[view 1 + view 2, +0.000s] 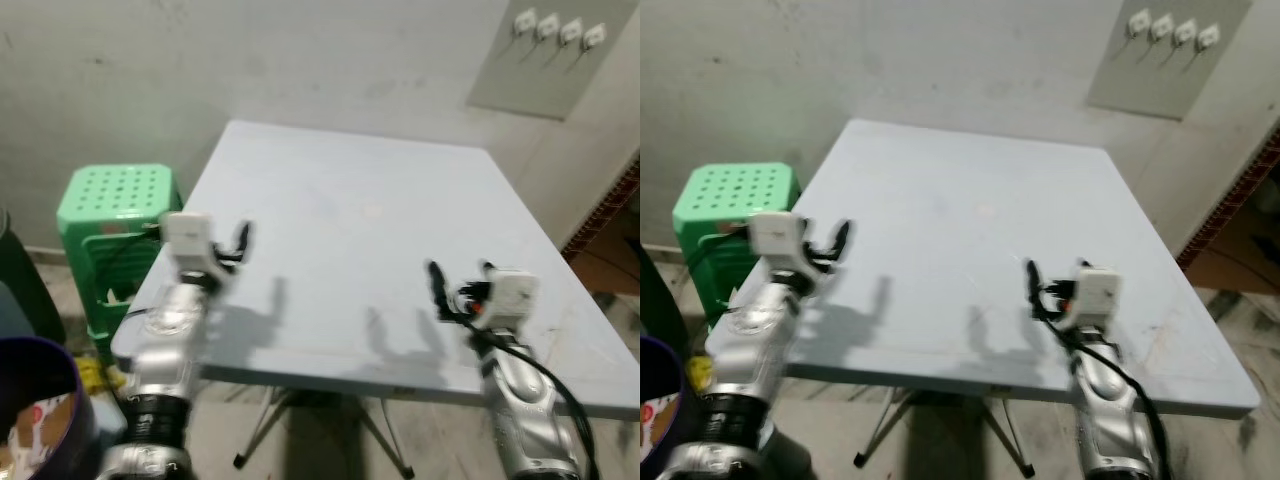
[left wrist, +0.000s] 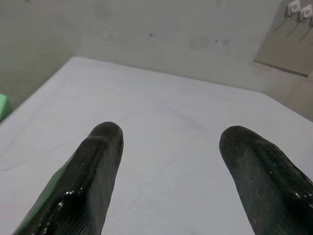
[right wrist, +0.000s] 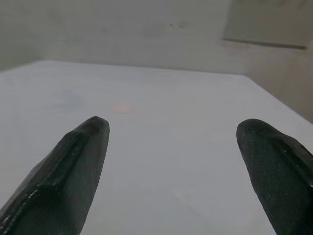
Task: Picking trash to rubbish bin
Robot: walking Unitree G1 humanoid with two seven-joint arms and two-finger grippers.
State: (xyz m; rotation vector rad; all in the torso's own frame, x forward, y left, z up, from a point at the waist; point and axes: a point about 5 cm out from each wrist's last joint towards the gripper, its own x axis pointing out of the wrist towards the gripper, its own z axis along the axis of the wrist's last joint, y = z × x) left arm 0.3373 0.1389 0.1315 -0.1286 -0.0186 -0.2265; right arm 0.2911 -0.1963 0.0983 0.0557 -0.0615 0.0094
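Left gripper (image 2: 166,142) jaws: spread wide, holding nothing, over the near left corner of the pale grey square worktop (image 1: 350,220).
Right gripper (image 3: 171,132) jaws: also wide apart and empty, over the near right edge.
Trash: a small scrap near the middle of the worktop, none between either pair of jaws.
Bin: dark purple round bin (image 1: 40,400) on the floor, beside the left arm, something patterned inside.
Progress: judged nearly done, with the scrap left to pick here.

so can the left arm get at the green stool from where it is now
Probably yes. The green stool stands on the floor just off the table's left edge, on the left gripper's own side. That gripper, fingers open, hovers over the table's near left corner, so the arm would have to swing outward and down.
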